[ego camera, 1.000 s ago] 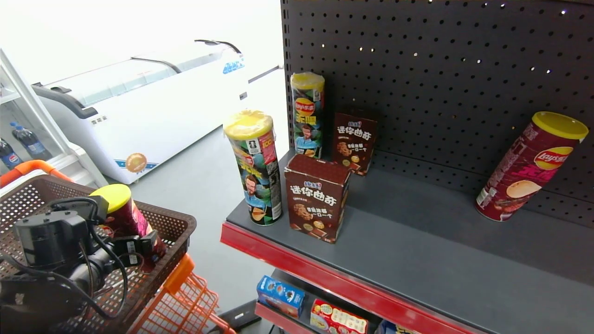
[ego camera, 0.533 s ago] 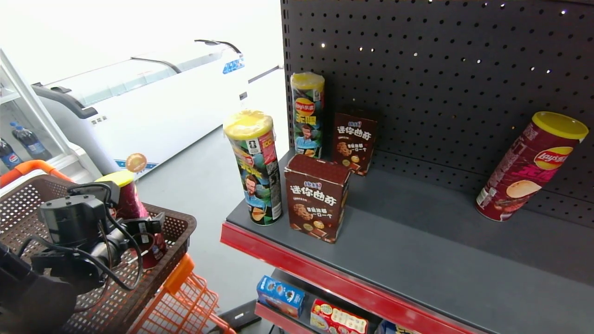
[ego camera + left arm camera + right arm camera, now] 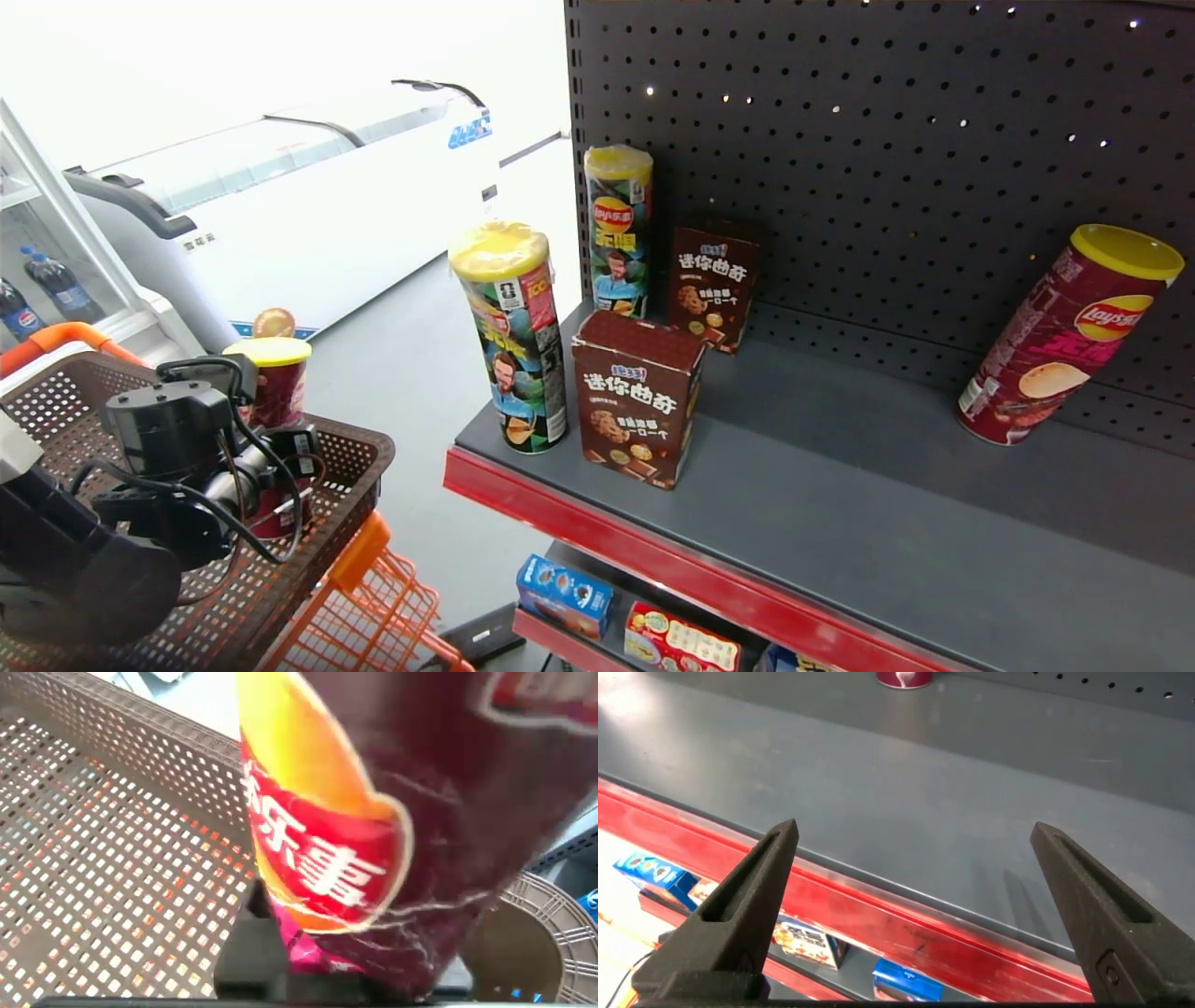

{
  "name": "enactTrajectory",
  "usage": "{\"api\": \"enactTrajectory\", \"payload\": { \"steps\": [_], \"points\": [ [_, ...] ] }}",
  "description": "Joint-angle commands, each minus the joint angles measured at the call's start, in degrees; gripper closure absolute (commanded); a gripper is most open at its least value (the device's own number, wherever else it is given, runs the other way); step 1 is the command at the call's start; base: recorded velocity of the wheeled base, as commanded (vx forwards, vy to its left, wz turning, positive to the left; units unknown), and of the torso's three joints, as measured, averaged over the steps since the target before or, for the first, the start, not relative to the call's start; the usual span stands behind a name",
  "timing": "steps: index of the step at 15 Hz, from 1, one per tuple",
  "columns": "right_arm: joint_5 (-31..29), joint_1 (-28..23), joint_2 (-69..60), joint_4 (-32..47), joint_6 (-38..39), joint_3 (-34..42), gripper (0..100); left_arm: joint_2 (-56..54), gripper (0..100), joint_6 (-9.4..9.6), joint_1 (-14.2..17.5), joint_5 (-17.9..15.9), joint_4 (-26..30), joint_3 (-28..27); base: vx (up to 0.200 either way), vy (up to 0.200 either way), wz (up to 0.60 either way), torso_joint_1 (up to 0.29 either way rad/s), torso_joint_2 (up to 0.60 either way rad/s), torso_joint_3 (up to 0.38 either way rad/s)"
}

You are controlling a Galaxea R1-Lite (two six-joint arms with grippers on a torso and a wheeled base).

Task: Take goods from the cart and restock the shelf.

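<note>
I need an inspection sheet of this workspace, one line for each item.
Surface: grey shelf board with red front edge, middle free.
Job's things: maroon chip can with yellow lid held upright at brown plastic basket; two green cans, two brown boxes, second maroon can on shelf.
Clutter: blue and red boxes on lower shelf.
Grippers: left gripper shut on can; right gripper open near shelf edge.
Cables: black cables on left arm.
Surroundings: white chest freezer behind.
</note>
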Motion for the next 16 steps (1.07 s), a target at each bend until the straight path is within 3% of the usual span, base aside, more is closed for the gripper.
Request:
{"api": "enactTrajectory", "payload": {
  "steps": [1, 4, 6, 8, 10, 12, 15, 16],
  "points": [
    [0.0, 0.0, 0.0, 0.0, 0.0, 0.0, 0, -0.6, 100, -0.04, -0.3, 0.0, -0.3, -0.1, 0.000, 0.000, 0.00, 0.000, 0.00, 0.000],
    [0.0, 0.0, 0.0, 0.0, 0.0, 0.0, 0, -6.0, 100, -0.04, -2.8, -0.1, 0.2, -0.1, 0.000, 0.000, 0.00, 0.000, 0.00, 0.000],
    [0.0, 0.0, 0.0, 0.0, 0.0, 0.0, 0, -10.4, 100, 1.01, -4.3, -0.2, 2.0, 0.1, 0.000, 0.000, 0.00, 0.000, 0.00, 0.000],
    [0.0, 0.0, 0.0, 0.0, 0.0, 0.0, 0, -16.9, 100, 3.04, -5.9, -0.3, 6.6, 0.4, 0.000, 0.000, 0.00, 0.000, 0.00, 0.000],
    [0.0, 0.0, 0.0, 0.0, 0.0, 0.0, 0, -21.6, 100, 3.83, -6.2, -3.5, 9.0, 0.1, 0.000, 0.000, 0.00, 0.000, 0.00, 0.000],
    [0.0, 0.0, 0.0, 0.0, -0.1, 0.0, 0, -23.6, 100, 7.08, -6.8, -4.6, 8.2, -1.0, 0.000, 0.000, 0.00, 0.000, 0.00, 0.000],
    [0.0, 0.0, 0.0, 0.0, 0.0, 0.0, 0, -25.8, 100, 7.69, -10.9, -4.8, 8.4, -1.2, 0.000, 0.000, 0.00, 0.000, 0.00, 0.000],
    [0.0, 0.0, 0.0, 0.0, 0.0, 0.0, 0, -25.8, 100, 7.69, -13.3, -6.3, 8.2, -0.8, 0.000, 0.000, 0.00, 0.000, 0.00, 0.000]
  ]
}}
